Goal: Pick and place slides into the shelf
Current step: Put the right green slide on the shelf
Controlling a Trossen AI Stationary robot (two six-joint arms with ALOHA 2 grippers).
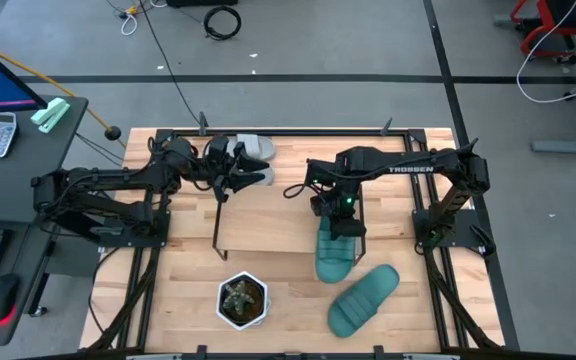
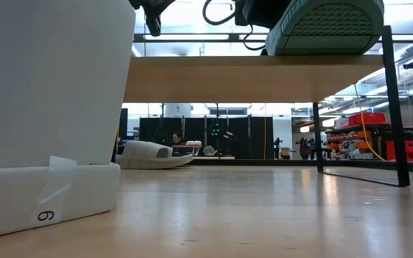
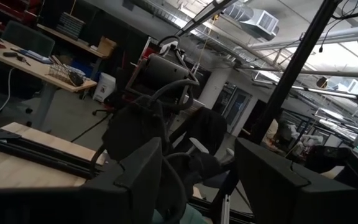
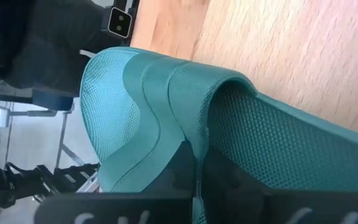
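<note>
1. Over the right end of the shelf [image 1: 268,225], the right gripper [image 1: 340,222] is seen clamped on the strap of a teal slide [image 1: 333,252], its fingers drawn tight together on it.
2. From above, this held teal slide is shown lying across the shelf's front right edge, its toe end reaching past the board toward the near side of the table [image 1: 178,290].
3. From table height, the ribbed sole of the same slide [image 2: 325,27] is seen above the shelf board [image 2: 242,77], at its right end beside the black frame leg; whether sole and board touch cannot be told.
4. In the right wrist view, the teal strap [image 4: 166,118] takes up the middle-left part of the picture, with the wooden surface close behind it.
5. A second teal slide [image 1: 362,298] is seen lying on the tabletop near the front, apart from the shelf and to the right of a white pot with a plant [image 1: 242,300].
6. The left gripper [image 1: 230,172] is held with its fingers [image 3: 135,180] spread apart, at the far left end of the shelf, just beside the two grey slides [image 1: 250,160]; nothing is seen between the fingers.
7. One grey slide [image 2: 153,154] is seen from the low view resting on the tabletop beyond the shelf.
</note>
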